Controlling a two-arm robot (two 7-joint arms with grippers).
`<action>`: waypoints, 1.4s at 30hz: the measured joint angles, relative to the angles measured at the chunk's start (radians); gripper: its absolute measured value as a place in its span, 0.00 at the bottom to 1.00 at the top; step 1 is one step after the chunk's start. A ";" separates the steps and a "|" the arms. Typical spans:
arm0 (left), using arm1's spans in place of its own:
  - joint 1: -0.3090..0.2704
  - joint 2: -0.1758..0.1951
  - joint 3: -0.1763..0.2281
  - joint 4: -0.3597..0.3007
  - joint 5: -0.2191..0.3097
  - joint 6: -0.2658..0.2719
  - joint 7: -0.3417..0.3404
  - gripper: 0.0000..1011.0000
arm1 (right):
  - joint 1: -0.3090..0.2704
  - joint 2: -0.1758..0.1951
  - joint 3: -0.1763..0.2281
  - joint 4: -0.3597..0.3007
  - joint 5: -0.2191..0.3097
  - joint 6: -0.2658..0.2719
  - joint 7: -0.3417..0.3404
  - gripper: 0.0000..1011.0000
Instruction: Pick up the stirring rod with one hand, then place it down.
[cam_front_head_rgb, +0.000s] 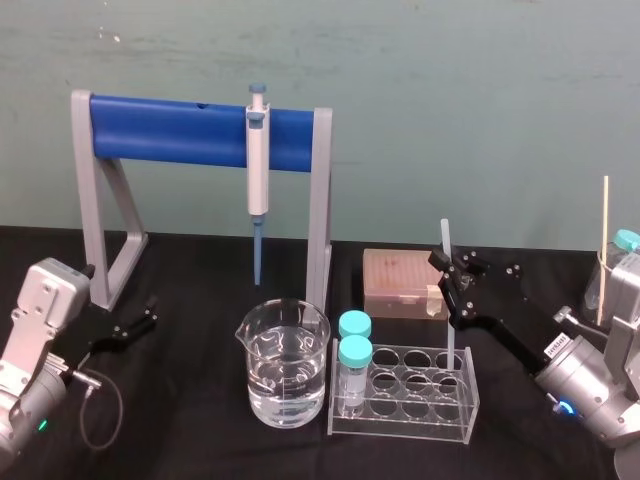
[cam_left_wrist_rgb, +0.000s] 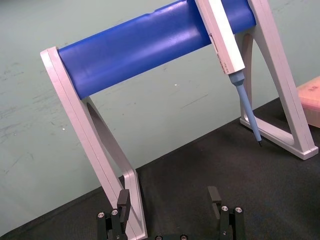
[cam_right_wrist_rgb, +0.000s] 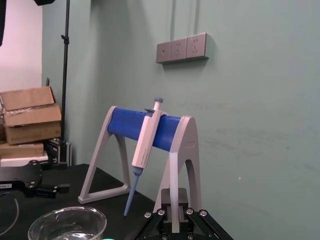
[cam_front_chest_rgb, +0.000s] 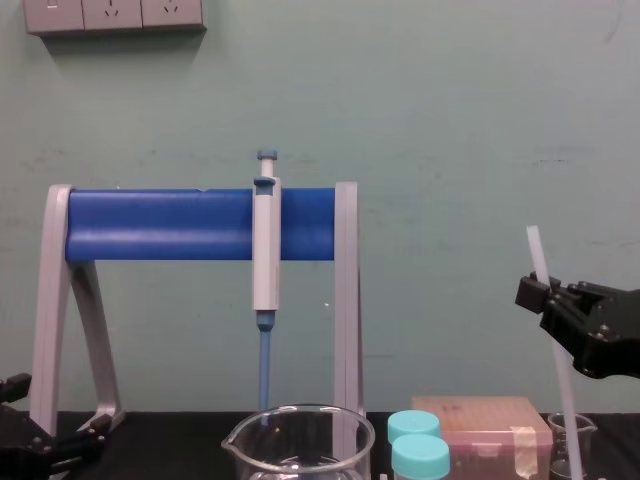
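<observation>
- The black, angular two-finger right gripper is closed tight on the long, thin, translucent whitish stirring rod.
- The stirring rod stands nearly upright through the jaws, its lower end at the clear plastic tube rack below.
- The left gripper rests far off, open and empty.

The stirring rod is cut off below in chest view.

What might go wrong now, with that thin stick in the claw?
The right gripper pinches the stirring rod near its top, tilted, so it may swing or slip. Its lower end hangs by the clear tube rack and might knock it or the capped vials. The left gripper rests idle, far left.
</observation>
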 joint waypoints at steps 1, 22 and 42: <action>0.000 0.000 0.000 0.000 0.000 0.000 0.000 0.99 | 0.002 0.000 -0.001 0.003 0.003 0.002 0.002 0.07; 0.000 0.000 0.000 0.000 0.000 0.000 0.000 0.99 | 0.031 0.010 -0.037 0.075 0.005 0.036 0.019 0.07; 0.000 0.000 0.000 0.000 0.000 0.000 0.000 0.99 | 0.032 0.014 -0.045 0.080 -0.019 0.058 -0.007 0.07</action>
